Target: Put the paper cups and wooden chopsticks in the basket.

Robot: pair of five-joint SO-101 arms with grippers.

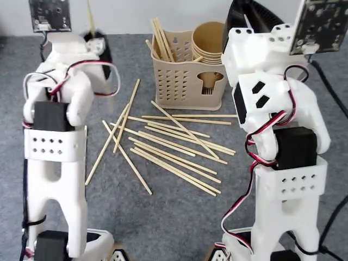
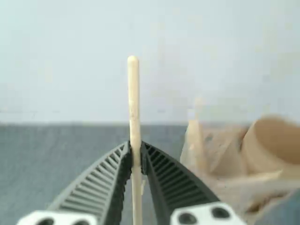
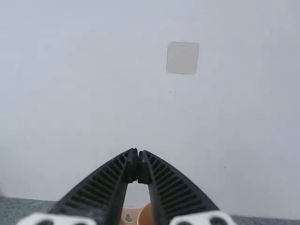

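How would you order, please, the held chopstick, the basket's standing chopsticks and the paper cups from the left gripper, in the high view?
1. Held chopstick, in the left gripper.
2. Standing chopsticks, basket nearer side.
3. Paper cups, basket farther side.

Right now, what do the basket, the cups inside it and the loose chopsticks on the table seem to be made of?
Basket: likely moulded plastic, matte beige, judging by its even rows of slots.
Cups: probably paper, matte tan, with thin stacked rims.
Chopsticks: apparently bare wood or bamboo, pale, dull, no visible varnish.
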